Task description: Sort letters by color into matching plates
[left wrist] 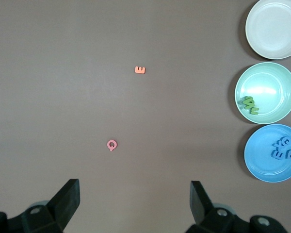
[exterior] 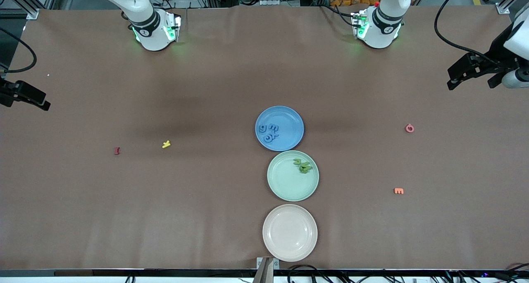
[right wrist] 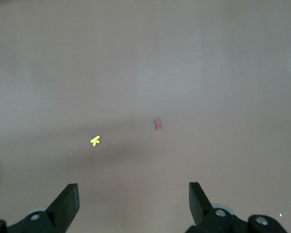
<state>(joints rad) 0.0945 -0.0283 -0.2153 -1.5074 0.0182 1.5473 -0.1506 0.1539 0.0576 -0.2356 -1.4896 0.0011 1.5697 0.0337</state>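
A sky blue plate (exterior: 289,122) holds a cluster of blue letters (exterior: 269,132). Beside it, nearer the front camera, a mint green plate (exterior: 285,179) holds a small heap of green letters (exterior: 303,165). The left wrist view shows both, the blue plate (left wrist: 262,160) with blue letters (left wrist: 283,149) and the green plate (left wrist: 271,80) with green letters (left wrist: 250,104). My left gripper (left wrist: 135,187) hangs open and empty over the left arm's end of the table (exterior: 471,82). My right gripper (right wrist: 134,189) hangs open and empty over the right arm's end.
An empty beige plate (exterior: 289,233) sits nearest the front camera. A pink letter (exterior: 409,128) and an orange letter (exterior: 399,191) lie toward the left arm's end. A yellow letter (exterior: 166,144) and a red letter (exterior: 117,151) lie toward the right arm's end.
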